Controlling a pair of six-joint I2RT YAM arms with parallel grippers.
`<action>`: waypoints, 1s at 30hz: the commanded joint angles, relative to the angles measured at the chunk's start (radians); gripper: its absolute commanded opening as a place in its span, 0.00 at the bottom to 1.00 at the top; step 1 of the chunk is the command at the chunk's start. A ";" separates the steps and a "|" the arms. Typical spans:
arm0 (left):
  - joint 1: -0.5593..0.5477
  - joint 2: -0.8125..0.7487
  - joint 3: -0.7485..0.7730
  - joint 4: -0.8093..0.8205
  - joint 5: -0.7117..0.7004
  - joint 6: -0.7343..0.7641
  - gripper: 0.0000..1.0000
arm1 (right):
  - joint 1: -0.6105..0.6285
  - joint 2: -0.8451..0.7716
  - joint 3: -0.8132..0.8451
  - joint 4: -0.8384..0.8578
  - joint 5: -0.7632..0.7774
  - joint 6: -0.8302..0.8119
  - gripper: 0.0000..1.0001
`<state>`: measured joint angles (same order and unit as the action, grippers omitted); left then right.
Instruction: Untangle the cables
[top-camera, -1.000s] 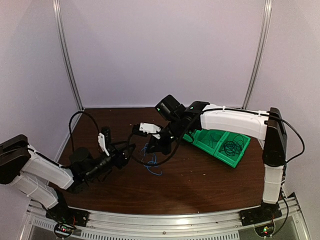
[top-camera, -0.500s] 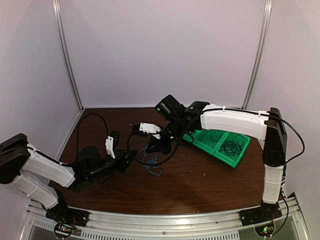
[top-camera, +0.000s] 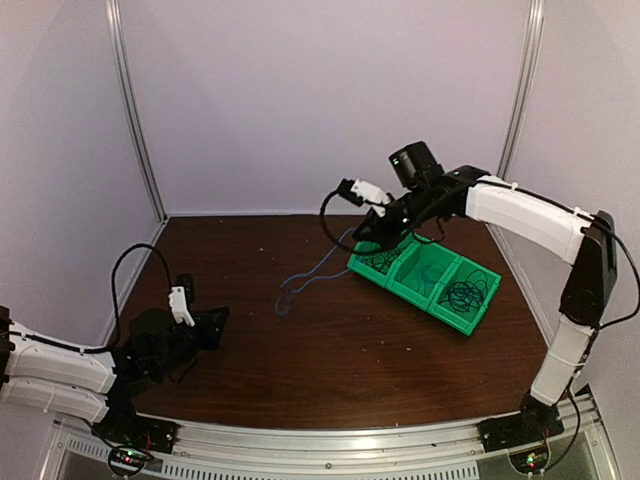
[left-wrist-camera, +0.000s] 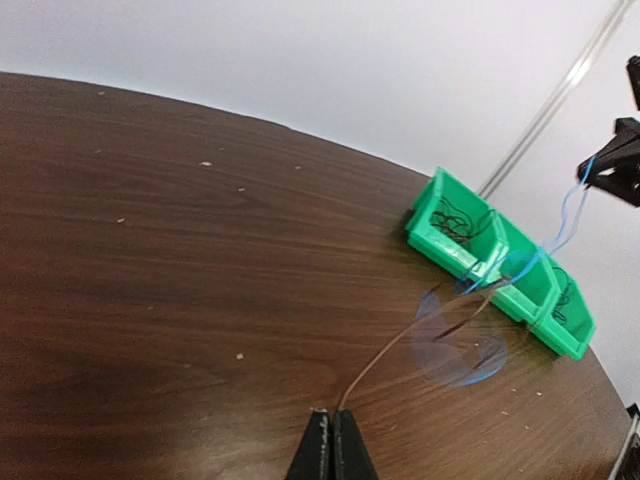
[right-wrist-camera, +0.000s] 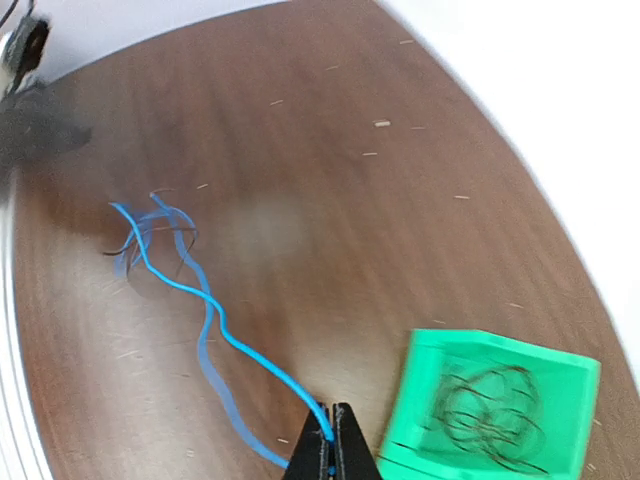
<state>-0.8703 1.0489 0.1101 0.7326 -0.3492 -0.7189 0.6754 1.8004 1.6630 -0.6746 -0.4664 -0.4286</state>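
Overhead rear view facing down over table (top-camera: 380, 360), both wrist views close, oblique, all sharing green bin (top-camera: 400, 291).

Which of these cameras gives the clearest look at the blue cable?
The right wrist view: the blue cable runs sharp from the shut right gripper down to the table. The top external view shows only a faint thin line; the left wrist view shows it blurred near the green bin.

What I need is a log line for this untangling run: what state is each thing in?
left gripper: shut on the dark cable
right gripper: shut on the blue cable
dark cable: curved, bent back around the blue cable
blue cable: lifted at one end, far end looped with the dark cable
green bin: upright, black coils inside
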 joint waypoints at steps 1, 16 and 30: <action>0.020 -0.096 -0.053 -0.196 -0.128 -0.098 0.00 | -0.203 -0.140 0.027 0.030 0.029 0.038 0.00; 0.025 -0.183 -0.065 -0.463 -0.244 -0.258 0.00 | -0.477 -0.223 0.109 0.132 0.176 0.154 0.00; 0.026 -0.163 -0.080 -0.314 -0.172 -0.186 0.00 | -0.617 -0.176 0.134 0.158 0.005 0.223 0.00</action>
<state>-0.8501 0.8379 0.0372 0.2714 -0.5701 -0.9718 0.0513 1.6173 1.8149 -0.5266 -0.4053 -0.2218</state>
